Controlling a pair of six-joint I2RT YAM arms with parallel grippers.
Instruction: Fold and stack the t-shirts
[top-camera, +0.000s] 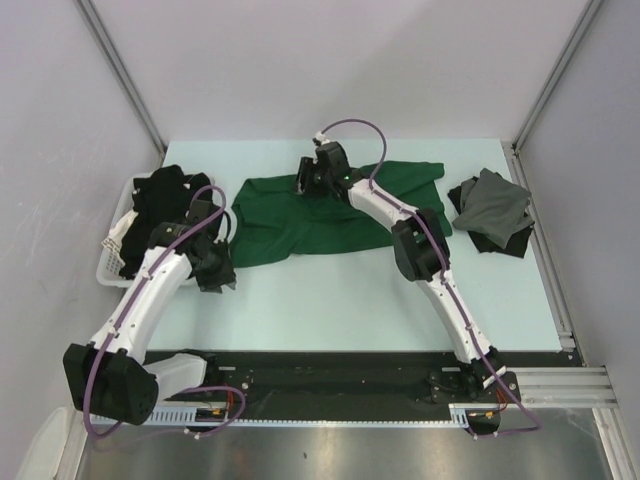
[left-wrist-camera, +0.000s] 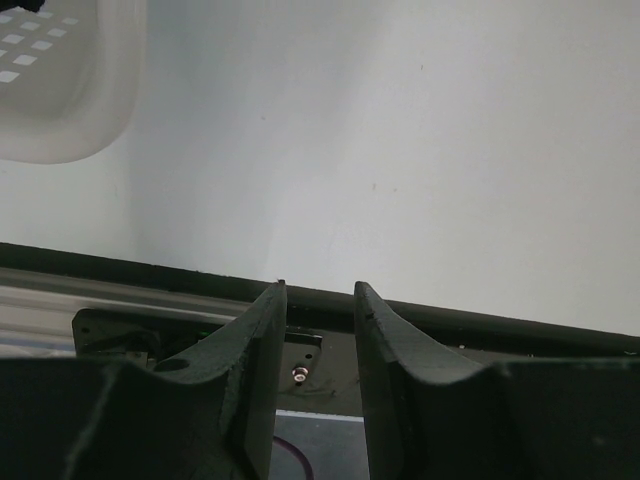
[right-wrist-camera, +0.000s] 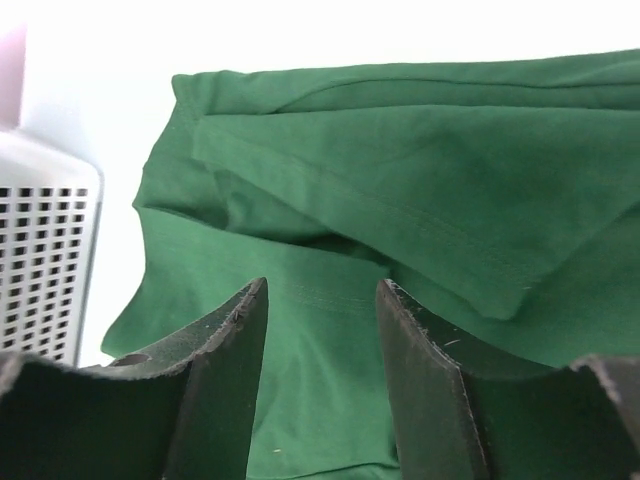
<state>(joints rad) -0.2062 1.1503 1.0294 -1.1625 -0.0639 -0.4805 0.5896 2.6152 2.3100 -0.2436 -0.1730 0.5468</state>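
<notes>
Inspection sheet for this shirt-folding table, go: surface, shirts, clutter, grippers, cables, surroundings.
Surface: pale table, bare in front.
Job's things: dark green t-shirt mid-table, partly folded; grey t-shirt on a black t-shirt at right; more black t-shirts heaped in the white slatted basket.
Clutter: nothing seen.
Grippers: left gripper open, empty; right gripper open over the green shirt.
Cables: purple cables looped along both arms.
Surroundings: grey walls, aluminium frame.

Plain dark green t-shirt; grey t-shirt; black t-shirts; white slatted basket; pale blue table.
</notes>
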